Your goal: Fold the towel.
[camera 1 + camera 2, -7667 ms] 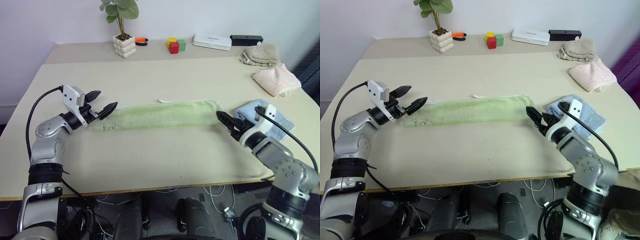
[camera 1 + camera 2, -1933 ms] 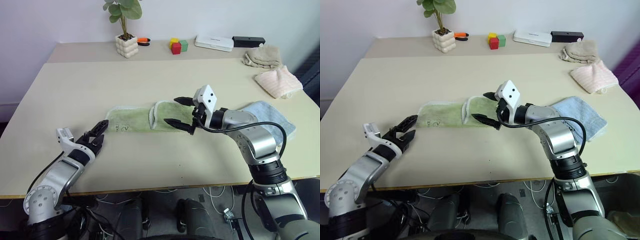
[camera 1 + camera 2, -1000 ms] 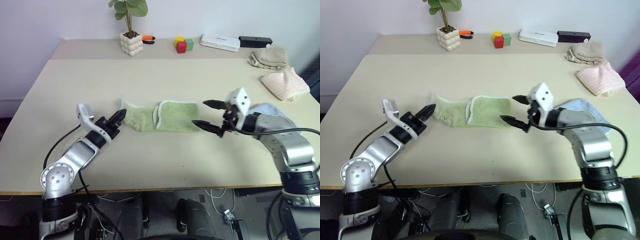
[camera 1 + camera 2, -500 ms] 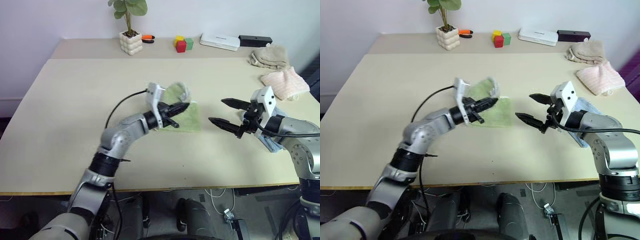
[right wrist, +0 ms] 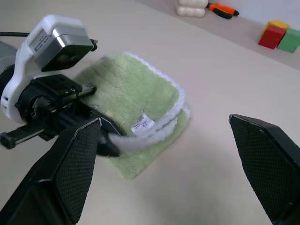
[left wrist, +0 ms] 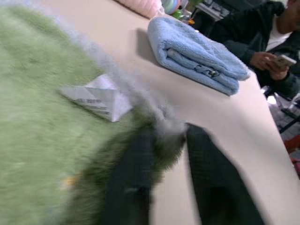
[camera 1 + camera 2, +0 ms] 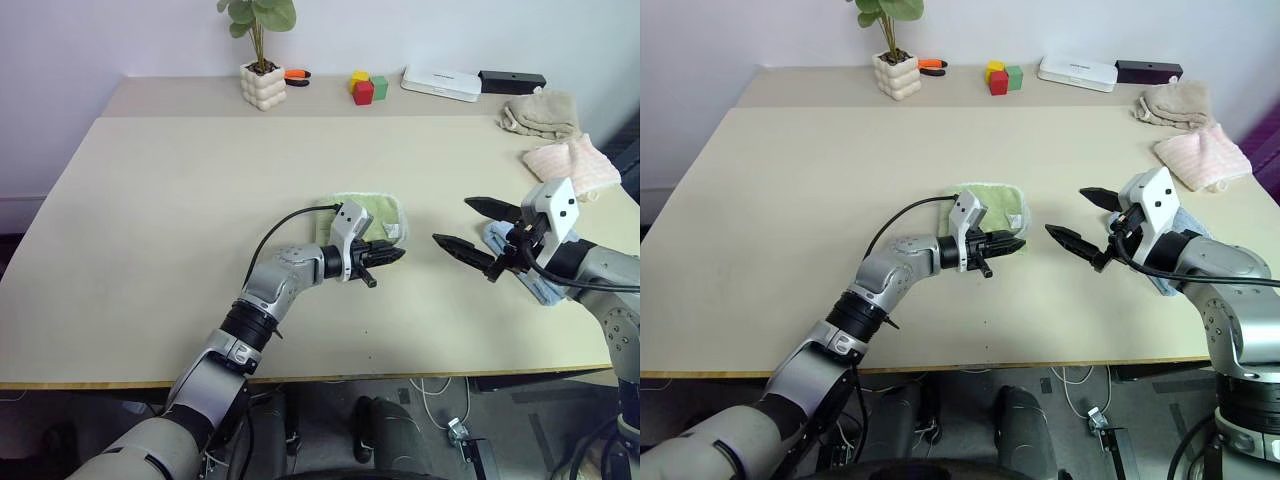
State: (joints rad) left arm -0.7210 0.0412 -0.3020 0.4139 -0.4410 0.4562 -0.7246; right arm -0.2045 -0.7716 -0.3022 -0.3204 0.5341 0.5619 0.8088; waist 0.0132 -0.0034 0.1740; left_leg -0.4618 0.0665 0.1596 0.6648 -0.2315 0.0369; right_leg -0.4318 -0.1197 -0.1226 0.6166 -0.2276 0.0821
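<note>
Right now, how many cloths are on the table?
4: the green towel at the middle by the left gripper, a blue cloth behind the right gripper, and pink and beige cloths far right.

This looks like an office or lab room set up for robot trials. A wide beige work table (image 7: pixel 180 200) stands against a plain white wall (image 7: pixel 100 40), with loose cables (image 7: pixel 440 385) on the floor beneath. A seated person in dark clothing (image 6: pixel 262 40) looks at a phone beside it.

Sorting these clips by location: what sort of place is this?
Probably an office or lab room used for robot trials. A plain beige table stands against a white wall, holding a potted plant, toy blocks and folded cloths. A seated person with a phone waits nearby.
</note>
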